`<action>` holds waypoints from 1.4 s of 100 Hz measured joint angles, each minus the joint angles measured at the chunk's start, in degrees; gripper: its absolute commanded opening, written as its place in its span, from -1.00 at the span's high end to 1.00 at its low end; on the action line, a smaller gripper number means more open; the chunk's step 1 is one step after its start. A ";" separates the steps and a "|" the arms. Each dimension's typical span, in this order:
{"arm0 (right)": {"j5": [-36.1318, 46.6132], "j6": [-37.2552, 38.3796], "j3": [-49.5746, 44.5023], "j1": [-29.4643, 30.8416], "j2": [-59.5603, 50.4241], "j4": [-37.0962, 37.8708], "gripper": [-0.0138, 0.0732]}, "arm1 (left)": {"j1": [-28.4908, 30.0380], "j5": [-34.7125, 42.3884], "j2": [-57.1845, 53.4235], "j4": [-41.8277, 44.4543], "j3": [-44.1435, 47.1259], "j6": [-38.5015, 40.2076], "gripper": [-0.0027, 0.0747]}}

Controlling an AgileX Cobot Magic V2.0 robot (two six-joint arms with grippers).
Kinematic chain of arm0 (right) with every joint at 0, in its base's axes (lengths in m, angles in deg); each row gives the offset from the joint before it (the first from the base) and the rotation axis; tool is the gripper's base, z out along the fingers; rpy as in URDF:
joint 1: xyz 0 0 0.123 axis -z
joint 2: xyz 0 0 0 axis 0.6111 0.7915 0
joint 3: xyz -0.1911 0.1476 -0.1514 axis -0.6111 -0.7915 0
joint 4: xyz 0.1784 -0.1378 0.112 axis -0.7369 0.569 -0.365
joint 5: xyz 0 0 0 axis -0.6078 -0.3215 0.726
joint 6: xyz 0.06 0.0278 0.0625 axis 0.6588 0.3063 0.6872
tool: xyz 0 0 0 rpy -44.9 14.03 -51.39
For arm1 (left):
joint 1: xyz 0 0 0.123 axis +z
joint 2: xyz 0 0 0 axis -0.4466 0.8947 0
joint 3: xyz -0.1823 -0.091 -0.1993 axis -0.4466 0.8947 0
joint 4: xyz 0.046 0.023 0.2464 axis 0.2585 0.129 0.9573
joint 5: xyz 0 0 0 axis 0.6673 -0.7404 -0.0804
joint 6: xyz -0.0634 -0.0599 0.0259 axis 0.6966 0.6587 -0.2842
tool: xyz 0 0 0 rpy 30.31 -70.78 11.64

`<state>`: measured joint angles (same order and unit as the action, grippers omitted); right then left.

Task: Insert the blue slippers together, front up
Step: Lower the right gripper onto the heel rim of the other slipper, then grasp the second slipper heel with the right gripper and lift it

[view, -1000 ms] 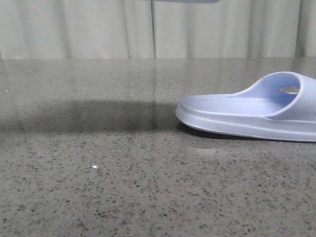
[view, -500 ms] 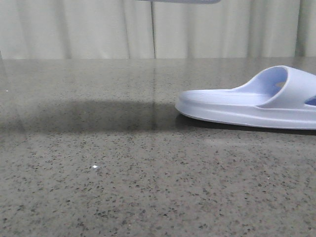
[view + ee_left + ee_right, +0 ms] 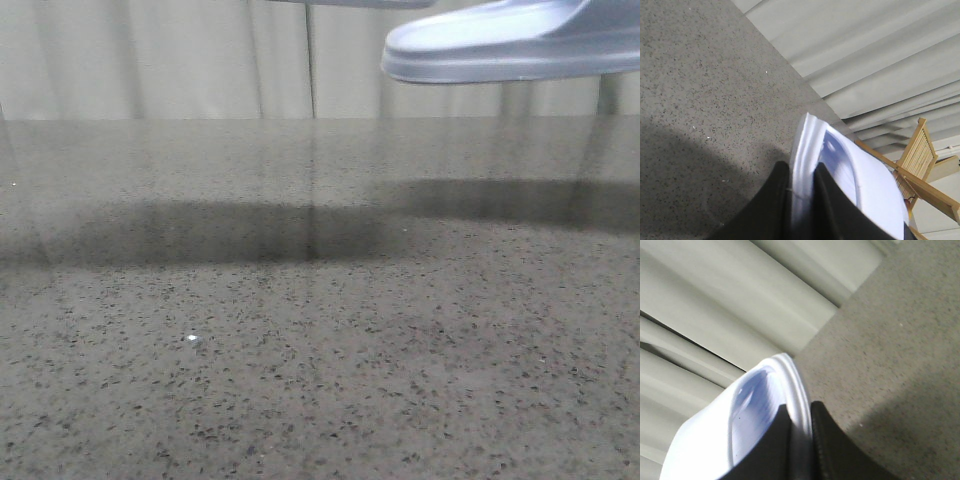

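Left gripper (image 3: 801,186) pinching one blue slipper's (image 3: 850,185) edge above the speckled table (image 3: 300,330), right gripper (image 3: 799,426) clamping the other slipper (image 3: 500,45) (hanging clear of the tabletop), curtain (image 3: 150,60) hanging behind.

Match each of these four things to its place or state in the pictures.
Things:
1. left tool
2. right tool
3. table
4. curtain

States:
A. hangs pale and pleated behind the table
B. clamped on a slipper's edge, a wooden rack beyond
C. grey, speckled, nothing resting on it in the front view
D. clamped on the slipper that shows raised in the front view

Pairs: 1-B, 2-D, 3-C, 4-A
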<state>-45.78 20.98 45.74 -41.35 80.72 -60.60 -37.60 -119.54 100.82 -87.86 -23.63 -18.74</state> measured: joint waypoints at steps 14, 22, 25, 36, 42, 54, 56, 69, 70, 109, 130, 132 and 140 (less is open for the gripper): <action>0.00 0.00 2.57 0.00 -3.74 0.00 0.91 | 0.00 0.23 0.00 0.10 0.00 0.00 0.89; -0.48 0.00 4.27 0.00 -5.65 0.00 0.91 | 0.00 0.51 0.00 0.19 0.00 0.00 0.89; -1.01 0.00 5.14 0.00 -6.37 0.00 0.91 | 0.00 0.51 0.00 0.19 0.00 0.00 0.89; -5.45 0.00 7.67 0.00 -8.05 0.00 0.91 | 0.00 0.51 0.00 0.19 0.00 0.00 0.89; -8.93 0.00 8.88 0.00 -8.84 -0.10 0.91 | 0.00 0.51 0.00 0.19 0.00 0.00 0.89; -14.51 0.00 10.16 -0.12 -10.30 -1.22 0.91 | 0.00 0.51 0.00 0.19 0.00 0.00 0.89; -15.18 0.00 10.18 -0.46 -10.41 -1.50 0.91 | 0.00 0.51 0.00 0.19 0.00 0.00 0.89; -17.95 0.00 10.41 -3.21 -10.82 -3.14 0.91 | 0.00 0.51 0.00 -0.28 0.00 -0.09 0.89; -18.18 0.00 10.41 -3.41 -10.82 -3.40 0.91 | 0.00 0.37 0.00 -0.28 0.00 -0.09 0.89; -20.18 0.00 10.41 -11.09 -10.23 -5.45 0.91 | 0.00 -2.52 0.00 -3.04 0.00 -0.09 0.89; -20.77 0.00 10.41 -11.41 -7.86 -5.82 0.91 | 0.00 -4.11 0.00 -4.05 0.00 -0.09 0.89; -20.77 0.00 10.41 -11.52 -7.75 -6.01 0.91 | 0.00 -4.12 0.00 -4.05 0.00 -0.09 0.89; -20.77 0.00 10.41 -12.13 -6.70 -6.86 0.91 | 0.00 -4.53 0.00 -4.28 0.00 -0.09 0.89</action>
<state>-66.55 20.98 56.15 -53.47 74.02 -67.47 -37.60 -124.07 100.82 -92.14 -23.63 -18.83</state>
